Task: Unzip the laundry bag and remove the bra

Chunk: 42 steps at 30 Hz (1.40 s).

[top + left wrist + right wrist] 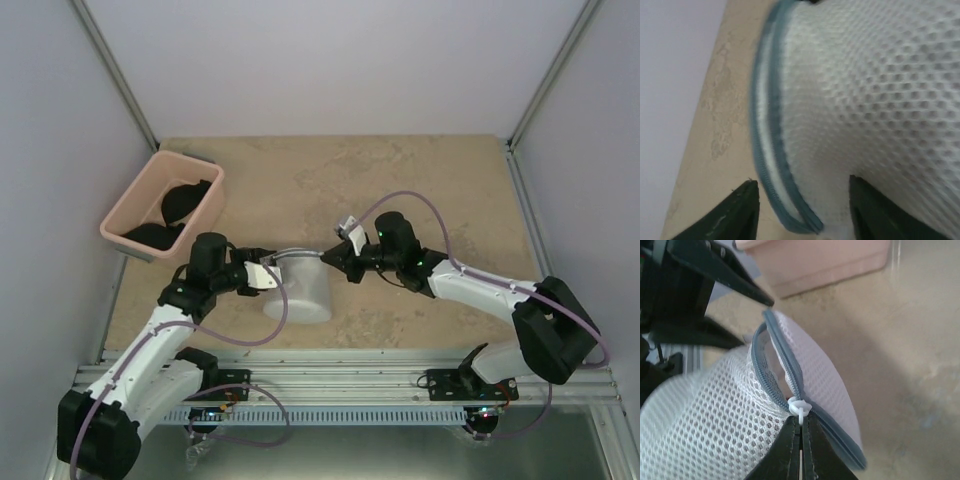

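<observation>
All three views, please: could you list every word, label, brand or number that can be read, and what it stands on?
No readable text in any view.
The laundry bag, its zipper and the white zipper pull: plain, no print.
The pink bin: no label visible.
A small white tag on the right arm's wrist: too small to read.

I see the laundry bag [298, 288] as white mesh cloth, its zip [785, 360] grey woven tape with a white plastic pull [800, 405]. The table [400, 190] looks matt, stone-like; the bin [205, 210] smooth pink plastic.
</observation>
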Each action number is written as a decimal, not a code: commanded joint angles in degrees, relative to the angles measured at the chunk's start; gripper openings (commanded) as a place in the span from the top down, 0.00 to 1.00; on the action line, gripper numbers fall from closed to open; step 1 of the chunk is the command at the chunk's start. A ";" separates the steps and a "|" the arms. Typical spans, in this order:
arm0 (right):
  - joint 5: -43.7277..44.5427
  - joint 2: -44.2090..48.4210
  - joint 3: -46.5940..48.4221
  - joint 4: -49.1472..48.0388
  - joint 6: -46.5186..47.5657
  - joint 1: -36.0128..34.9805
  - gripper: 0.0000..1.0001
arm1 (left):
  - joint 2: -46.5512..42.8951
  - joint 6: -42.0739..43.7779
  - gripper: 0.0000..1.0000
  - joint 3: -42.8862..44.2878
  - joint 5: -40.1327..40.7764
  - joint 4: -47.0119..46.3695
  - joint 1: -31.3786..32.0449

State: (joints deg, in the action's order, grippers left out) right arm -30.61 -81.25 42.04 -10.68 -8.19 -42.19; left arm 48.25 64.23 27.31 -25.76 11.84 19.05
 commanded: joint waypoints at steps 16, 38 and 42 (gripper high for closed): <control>6.86 1.91 10.87 1.46 1.14 -7.89 0.99 | 0.14 -30.32 0.28 11.95 -3.21 7.49 4.72; 5.12 4.87 5.59 3.02 3.72 1.45 0.99 | -4.52 -11.33 1.00 7.07 -1.98 6.24 6.62; 1.88 4.36 2.74 1.36 2.81 6.52 1.00 | -5.70 -7.38 1.00 6.81 -3.30 6.55 6.62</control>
State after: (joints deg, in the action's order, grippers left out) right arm -29.15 -77.71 47.22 -7.09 -4.54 -41.47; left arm 44.25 50.15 35.00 -28.60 16.62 25.91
